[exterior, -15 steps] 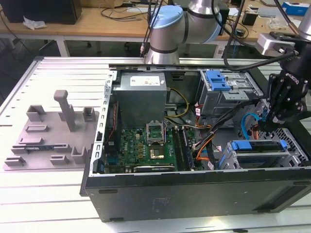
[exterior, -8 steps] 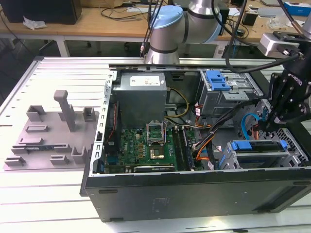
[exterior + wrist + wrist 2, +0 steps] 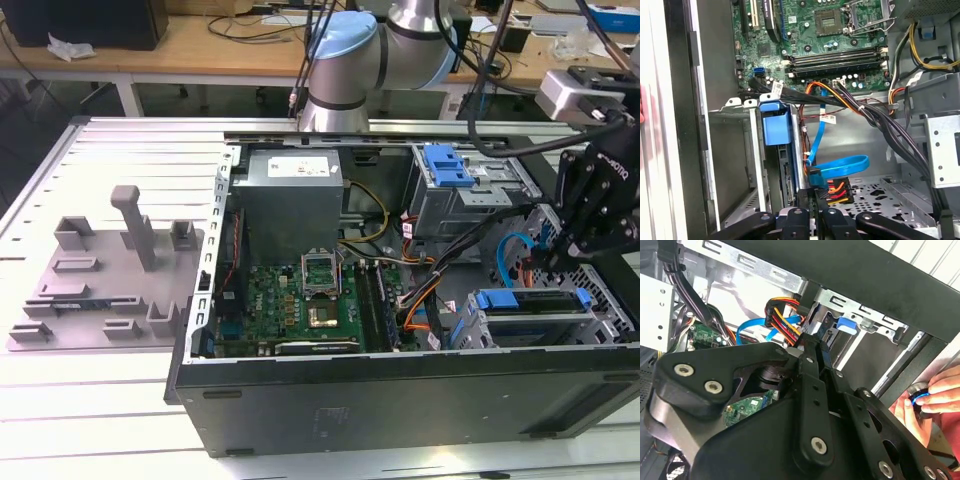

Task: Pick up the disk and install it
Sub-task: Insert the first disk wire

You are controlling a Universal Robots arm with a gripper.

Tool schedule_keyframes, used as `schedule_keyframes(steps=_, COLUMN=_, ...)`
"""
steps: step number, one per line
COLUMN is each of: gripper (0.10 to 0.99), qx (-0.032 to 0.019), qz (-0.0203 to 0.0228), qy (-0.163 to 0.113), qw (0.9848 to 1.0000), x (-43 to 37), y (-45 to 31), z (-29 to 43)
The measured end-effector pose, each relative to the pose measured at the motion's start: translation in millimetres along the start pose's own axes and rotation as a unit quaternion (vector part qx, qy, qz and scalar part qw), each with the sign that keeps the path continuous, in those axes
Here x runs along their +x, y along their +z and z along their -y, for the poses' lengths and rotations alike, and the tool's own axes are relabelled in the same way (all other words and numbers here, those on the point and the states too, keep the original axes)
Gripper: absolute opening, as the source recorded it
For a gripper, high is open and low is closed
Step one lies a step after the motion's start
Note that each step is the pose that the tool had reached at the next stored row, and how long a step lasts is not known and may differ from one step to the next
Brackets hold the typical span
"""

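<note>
The disk, silver-grey in a bright blue carrier frame, sits in the lower drive cage at the exterior view's right end of the open computer case. In the first wrist view the disk stands edge-on in the metal cage, blue tab outward. My gripper hangs just above and behind that cage. In both wrist views its black fingers lie close together, and the gripper appears nearly shut right by the red, yellow and orange power plug and the blue data cable at the disk's rear. The power plug seems to be held between the tips.
A second drive cage with a blue tab stands further back. The motherboard and power supply fill the case's left half. A grey fixture plate with a post lies outside the case. A person's hand holds a small part beyond the case wall.
</note>
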State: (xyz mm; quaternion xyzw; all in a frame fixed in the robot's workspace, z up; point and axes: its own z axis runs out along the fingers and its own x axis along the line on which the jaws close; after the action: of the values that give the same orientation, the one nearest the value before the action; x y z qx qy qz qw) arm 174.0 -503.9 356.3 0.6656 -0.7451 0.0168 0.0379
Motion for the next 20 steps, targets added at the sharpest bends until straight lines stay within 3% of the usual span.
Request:
schedule_keyframes(steps=7, gripper=0.169, qx=0.0036, qz=0.0111, qy=-0.020, qw=0.9997, x=7.4, y=0.1, z=-1.6)
schedule_keyframes(steps=11, gripper=0.169, qx=0.0060, qz=0.0132, qy=-0.029, qw=0.9995, x=9.7, y=-0.6, z=-2.7)
schedule_keyframes(steps=14, gripper=0.169, qx=0.0093, qz=0.0162, qy=-0.031, qw=0.9993, x=15.7, y=-0.7, z=-3.1)
schedule_keyframes(steps=16, gripper=0.169, qx=0.0107, qz=0.0217, qy=-0.032, qw=0.9992, x=17.5, y=-0.6, z=-3.4)
schedule_keyframes(steps=18, gripper=0.169, qx=0.0120, qz=0.0337, qy=-0.033, qw=0.9988, x=20.0, y=-0.4, z=-3.7)
schedule_keyframes(steps=19, gripper=0.169, qx=0.0123, qz=0.0367, qy=-0.033, qw=0.9987, x=21.8, y=-0.2, z=-3.8)
schedule_keyframes(steps=20, gripper=0.169, qx=0.0123, qz=0.0372, qy=-0.033, qw=0.9987, x=22.5, y=-0.1, z=-3.7)
